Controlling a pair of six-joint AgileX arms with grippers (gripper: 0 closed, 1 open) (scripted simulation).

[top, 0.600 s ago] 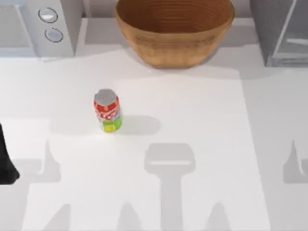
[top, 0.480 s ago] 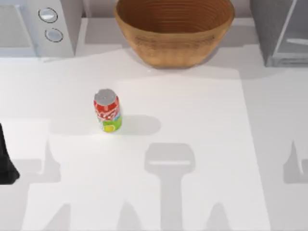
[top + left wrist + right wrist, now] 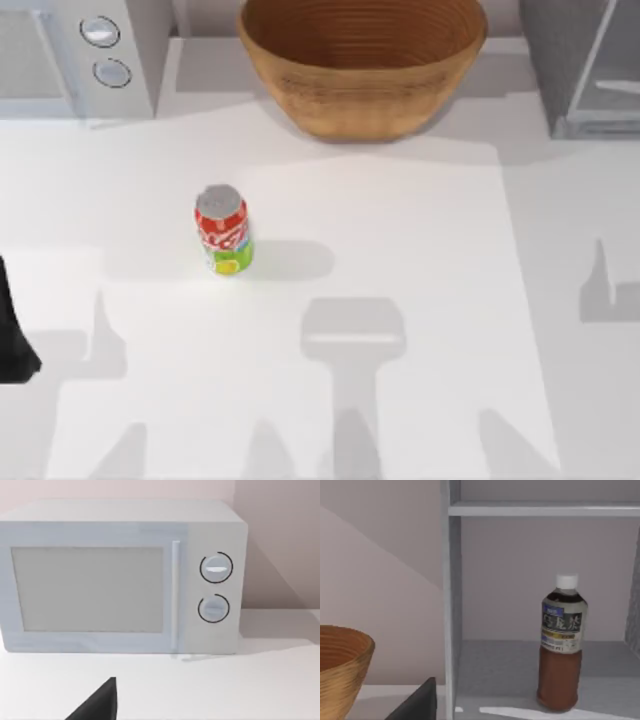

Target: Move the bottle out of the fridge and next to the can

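Standing upright in the fridge, the bottle wears an unreadable grey-black label; can't tell either gripper's state.

left arm: plain black, straight edges, no markings | left pincer finger: matte black, flat-faced wedge | right pincer finger: matte black wedge of like shape | no cables or screws discernible

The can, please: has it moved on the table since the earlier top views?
No. The can stands at the same spot, in front of the basket and to its left.
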